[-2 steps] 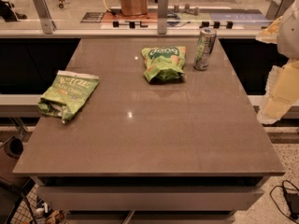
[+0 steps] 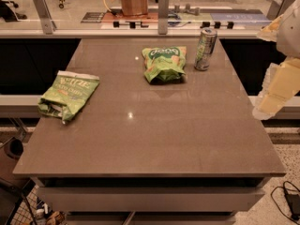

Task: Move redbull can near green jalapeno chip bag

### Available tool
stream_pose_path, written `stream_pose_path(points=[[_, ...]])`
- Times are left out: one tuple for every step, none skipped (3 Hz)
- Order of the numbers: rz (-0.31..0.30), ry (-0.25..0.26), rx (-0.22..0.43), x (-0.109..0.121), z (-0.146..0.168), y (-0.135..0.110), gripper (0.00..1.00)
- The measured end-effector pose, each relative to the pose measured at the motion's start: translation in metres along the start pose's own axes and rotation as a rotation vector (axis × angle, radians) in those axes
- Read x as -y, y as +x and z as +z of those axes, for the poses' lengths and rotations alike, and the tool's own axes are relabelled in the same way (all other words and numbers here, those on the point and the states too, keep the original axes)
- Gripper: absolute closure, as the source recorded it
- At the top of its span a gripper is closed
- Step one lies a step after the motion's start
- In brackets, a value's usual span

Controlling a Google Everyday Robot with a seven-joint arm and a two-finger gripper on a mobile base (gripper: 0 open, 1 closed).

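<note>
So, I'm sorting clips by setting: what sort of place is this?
Likely a robot lab or test space: a grey table holding a can, a light green chip bag and a brighter green chip bag; a glass partition behind; the pincer off the table's right edge.

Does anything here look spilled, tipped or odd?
Nothing stands out. The redbull can stands upright; the green jalapeno chip bag and the brighter green bag lie crumpled, nothing spilled; the pincer hangs beyond the table's right edge.

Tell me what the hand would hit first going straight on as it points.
The hand, at the picture's right, points down-left; it would probably meet the table near its right edge first, far from the redbull can. Depth is unclear.
</note>
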State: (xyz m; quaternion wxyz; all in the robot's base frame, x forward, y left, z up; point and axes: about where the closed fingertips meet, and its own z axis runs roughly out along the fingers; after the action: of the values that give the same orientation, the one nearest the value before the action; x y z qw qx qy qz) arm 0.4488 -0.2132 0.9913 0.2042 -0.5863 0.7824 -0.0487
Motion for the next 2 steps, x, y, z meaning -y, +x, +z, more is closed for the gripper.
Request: stream_pose_path(points=[[0.077, 0.048, 0.065, 0.016, 0.007, 0.004, 0.00], [0.178, 0.110, 0.137, 0.032, 0.014, 0.008, 0.00]])
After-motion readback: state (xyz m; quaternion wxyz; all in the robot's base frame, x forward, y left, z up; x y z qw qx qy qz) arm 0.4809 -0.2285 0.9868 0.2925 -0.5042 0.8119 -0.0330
